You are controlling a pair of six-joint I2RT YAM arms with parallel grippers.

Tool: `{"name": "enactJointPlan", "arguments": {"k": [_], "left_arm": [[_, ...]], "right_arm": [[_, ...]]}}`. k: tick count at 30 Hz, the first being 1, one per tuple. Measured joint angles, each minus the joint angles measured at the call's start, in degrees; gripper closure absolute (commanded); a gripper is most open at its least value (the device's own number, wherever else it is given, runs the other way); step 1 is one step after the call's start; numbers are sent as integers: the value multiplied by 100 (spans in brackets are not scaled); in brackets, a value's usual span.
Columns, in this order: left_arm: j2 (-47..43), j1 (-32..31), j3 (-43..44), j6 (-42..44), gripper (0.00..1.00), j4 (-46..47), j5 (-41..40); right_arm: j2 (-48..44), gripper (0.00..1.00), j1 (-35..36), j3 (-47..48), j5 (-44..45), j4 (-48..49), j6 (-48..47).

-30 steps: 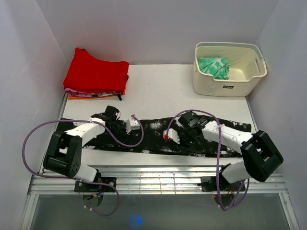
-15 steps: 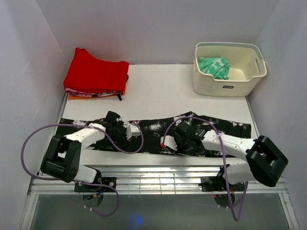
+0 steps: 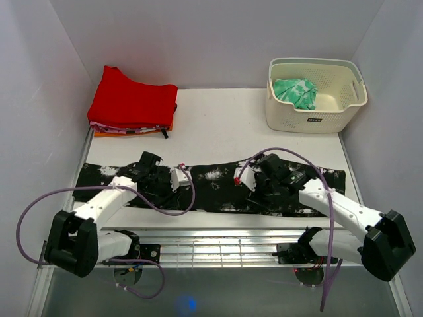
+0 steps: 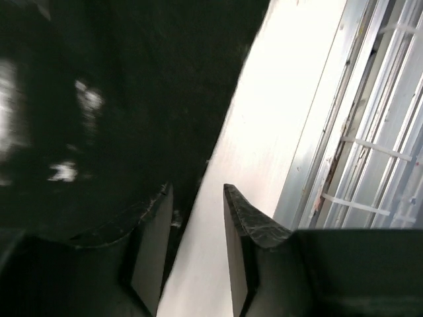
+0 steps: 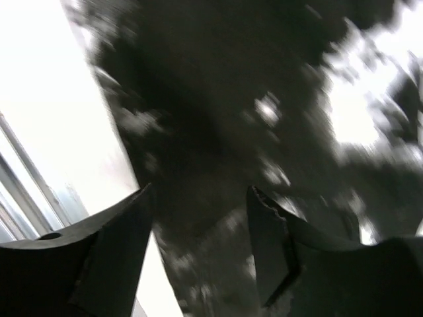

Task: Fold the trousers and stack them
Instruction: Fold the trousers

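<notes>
White worktop [image 3: 218, 125] between pale walls carried everything. The left end effector [image 3: 177, 178] stood with fingers parted, gripping nothing, straddling the near edge of the long black, white-splattered cloth trousers [image 3: 211, 188]. The right end effector [image 3: 243, 179] was likewise spread and empty, low over the cloth. The trousers lay flat in a band across the lower middle of the frame. A folded red garment pile [image 3: 132, 102] sat upper left. At upper right, a cream plastic basket [image 3: 310, 119] held a green patterned cloth [image 3: 295, 91].

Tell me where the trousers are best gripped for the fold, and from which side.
Probably the near long edge, from the front, pincers low: the trousers lie flat as one thin strip, so only an edge offers purchase. The open left pincer straddles it.
</notes>
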Motion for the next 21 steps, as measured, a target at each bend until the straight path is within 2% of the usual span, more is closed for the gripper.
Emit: {"name": "enactJointPlan", "arguments": {"k": [3,5,9,11,14,16,21], "left_arm": [[-404,-15,470,-87,46,-170,-4],[-387,-59,861,-136,46,-168,0],[223,-293,1423,-348,48,-26,0],[699,-520,1585,-557,49,164,-26],[1469,-977,1856,-960,51,450,-146],[1971,-1266,2114,-1281,53,673,-264],[2981,-1543,2876,-2120,56,1119,-455]], "right_arm": [[-455,28,-815,37,-219,-363,-264],[-822,28,-1445,90,-367,-664,-549],[-1545,39,-2802,127,-409,-1169,-1364],[-1609,41,-3689,133,-573,-1456,-1832],[-1220,42,-5156,267,-841,-1919,-2382],[-710,43,-5786,487,-1058,-2131,-2594],[435,54,-6415,938,-1370,-2321,-2736]]}}
